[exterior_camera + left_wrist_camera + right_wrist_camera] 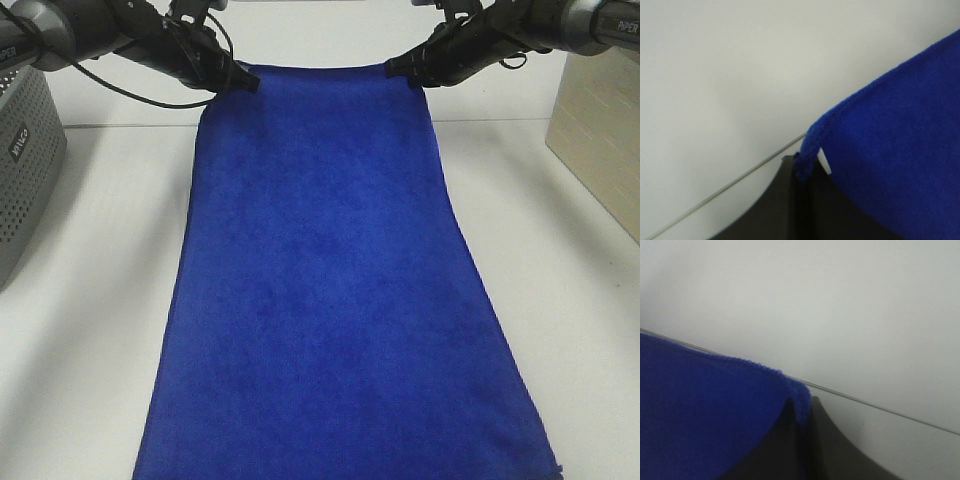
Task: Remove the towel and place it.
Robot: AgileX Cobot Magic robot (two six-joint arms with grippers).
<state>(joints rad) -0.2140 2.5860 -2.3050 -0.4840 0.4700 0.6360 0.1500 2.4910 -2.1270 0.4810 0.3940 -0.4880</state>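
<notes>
Left gripper (248, 82) and right gripper (392, 68) are clamping the towel (330, 290) by its far corners. Towel is draping toward the camera over the table (90, 300), grey basket (25, 160) off its left side.

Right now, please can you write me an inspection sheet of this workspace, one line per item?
Surface: white table, bare on both sides of the cloth.
Job's things: the towel, royal blue, held up by its two far corners and spread flat toward the camera; white tag at the left tool's corner.
Clutter: nothing seen.
Grippers: left tool shut on one far corner; right tool shut on the other.
Cables: black cable looping under the left arm.
Surroundings: grey perforated basket at the left edge; beige box at the right edge.
</notes>
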